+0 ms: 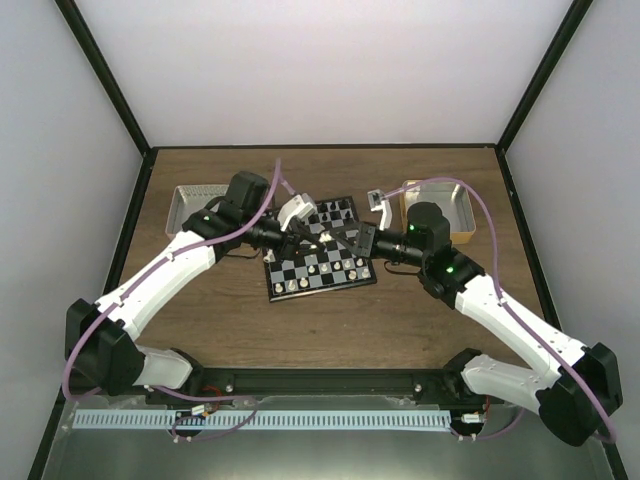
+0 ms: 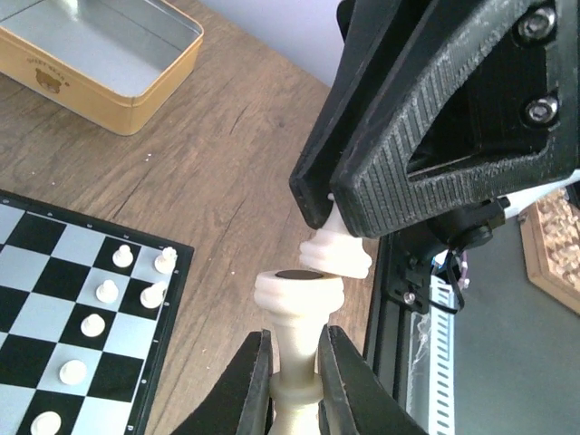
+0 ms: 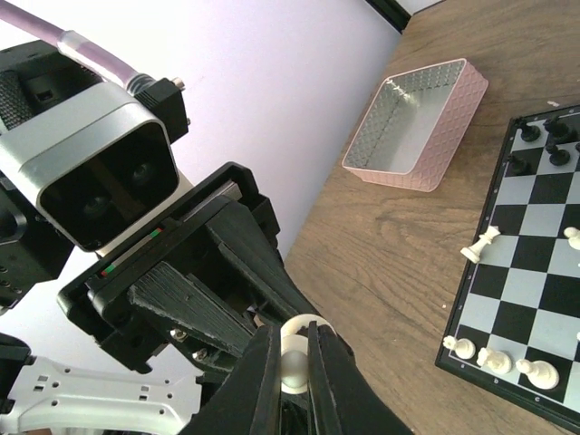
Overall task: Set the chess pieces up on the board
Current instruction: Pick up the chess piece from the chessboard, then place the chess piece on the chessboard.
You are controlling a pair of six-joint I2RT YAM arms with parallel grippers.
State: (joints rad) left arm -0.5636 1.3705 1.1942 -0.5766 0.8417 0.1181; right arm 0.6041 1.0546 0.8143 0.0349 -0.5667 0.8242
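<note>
as both arms meet above the board (image 2: 36,272), i see the left gripper (image 2: 297,343) with its jaws clamped on the stem of a cream-white piece (image 2: 297,294), its base end pointing out. the right gripper (image 3: 292,337) has its jaws pinched on a second cream piece (image 3: 294,362), and the two held pieces appear to touch in the air. other cream pieces (image 2: 107,291) stand in two rows along one edge of the board, with black pieces (image 3: 544,136) at the opposite side. a tipped cream piece (image 3: 480,245) lies on a square. a gold tin (image 2: 109,91) and a pink tray (image 3: 412,127) sit on the wooden surface (image 2: 227,181).
</note>
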